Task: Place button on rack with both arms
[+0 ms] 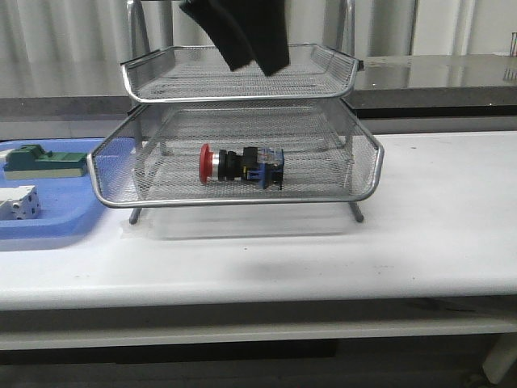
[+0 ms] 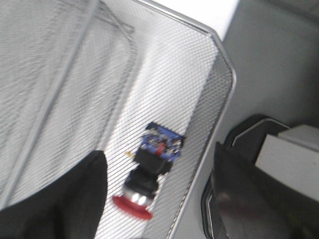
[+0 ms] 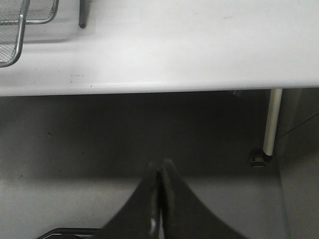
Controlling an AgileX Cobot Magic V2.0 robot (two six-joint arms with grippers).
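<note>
One red-headed push-button switch with a black and silver middle and a blue rear block [image 1: 241,166] is lying on its side in the lower tier of the silver wire-mesh rack [image 1: 355,141], so placing looks pretty much done. The left hand [image 2: 159,199] is hanging over it, spread wide, holding nothing. The right hand [image 3: 159,199] is pinched closed and empty, hanging past the white tabletop [image 3: 199,45] edge. Risk I'm seeing: pulling the left hand out carelessly could be clipping the tier above or nudging the button. The left wrist view is showing those open fingers; the front view catches them too, at the top middle.
</note>
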